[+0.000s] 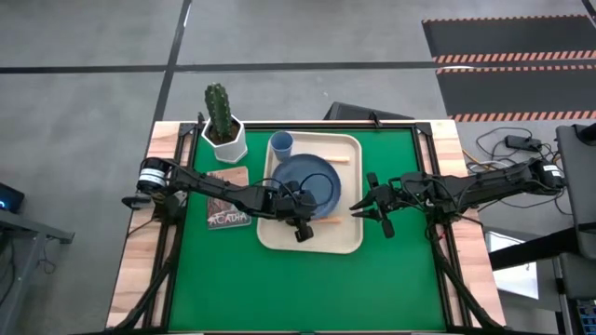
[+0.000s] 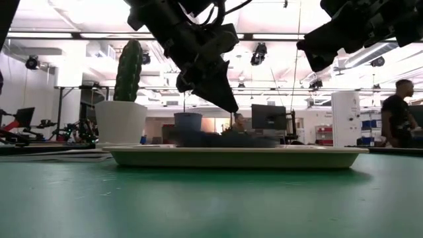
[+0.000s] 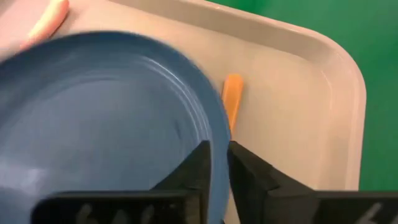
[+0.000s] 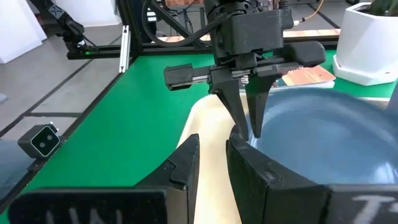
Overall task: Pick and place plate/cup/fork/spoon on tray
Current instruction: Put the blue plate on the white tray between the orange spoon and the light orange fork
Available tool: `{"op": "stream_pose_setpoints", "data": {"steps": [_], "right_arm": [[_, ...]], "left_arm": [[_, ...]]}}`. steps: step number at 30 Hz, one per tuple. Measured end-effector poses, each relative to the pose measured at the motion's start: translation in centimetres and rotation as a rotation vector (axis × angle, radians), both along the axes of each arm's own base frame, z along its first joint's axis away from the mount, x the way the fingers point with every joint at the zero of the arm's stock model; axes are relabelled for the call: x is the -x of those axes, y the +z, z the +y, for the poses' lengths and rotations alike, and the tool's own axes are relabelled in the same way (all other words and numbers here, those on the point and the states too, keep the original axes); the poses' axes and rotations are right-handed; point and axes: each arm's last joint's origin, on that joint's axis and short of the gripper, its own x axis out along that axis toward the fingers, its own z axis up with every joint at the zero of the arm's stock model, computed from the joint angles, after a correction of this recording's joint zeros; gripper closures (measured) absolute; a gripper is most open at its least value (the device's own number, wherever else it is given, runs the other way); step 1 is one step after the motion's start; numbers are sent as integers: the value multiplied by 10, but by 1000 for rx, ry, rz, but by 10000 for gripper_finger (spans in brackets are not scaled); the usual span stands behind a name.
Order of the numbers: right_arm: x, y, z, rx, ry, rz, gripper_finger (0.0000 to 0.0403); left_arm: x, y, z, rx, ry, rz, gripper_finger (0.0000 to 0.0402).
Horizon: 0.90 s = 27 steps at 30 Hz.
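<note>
The dusty-blue plate [image 1: 305, 181] is at the beige tray [image 1: 349, 237]. The small blue cup [image 1: 280, 143] stands in the tray's far left corner. Two orange handles lie in the tray. One [image 1: 340, 159] is at the plate's far right and one [image 1: 328, 221] at its near side; their metal ends are hidden, so I cannot tell fork from spoon. My left gripper [image 1: 300, 221] is just opening above the plate's near rim. My right gripper [image 1: 358, 208] hovers at the tray's right edge, slightly open and empty. My left gripper is empty over the plate's raised rim [image 3: 214, 134] on its near right side. The fingers [image 4: 239, 106] come from above, pointing down. In the low view the plate [image 2: 218, 139] is low at the tray; whether it is lifted clear, I cannot tell.
A white pot with a green cactus [image 1: 223, 130] stands at the table's far left. A brown booklet [image 1: 228, 200] lies left of the tray. Bare green mat [image 1: 307, 288] spreads on the near side. A person [image 2: 396, 112] stands in the room beyond.
</note>
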Motion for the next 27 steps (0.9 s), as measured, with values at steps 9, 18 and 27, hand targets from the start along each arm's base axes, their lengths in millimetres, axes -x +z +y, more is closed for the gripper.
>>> {"op": "stream_pose_setpoints", "data": {"steps": [9,18,27], "right_arm": [[-2,-2,0,-13,-11,15,335],[-18,-18,-9,-50,-309,126,339],[-87,-28,-41,73,-396,330,383]], "left_arm": [[2,6,-2,34,0,-18,307],[24,55,-25,15,-105,-145,304],[63,108,-54,-248,-54,-294,304]]}}
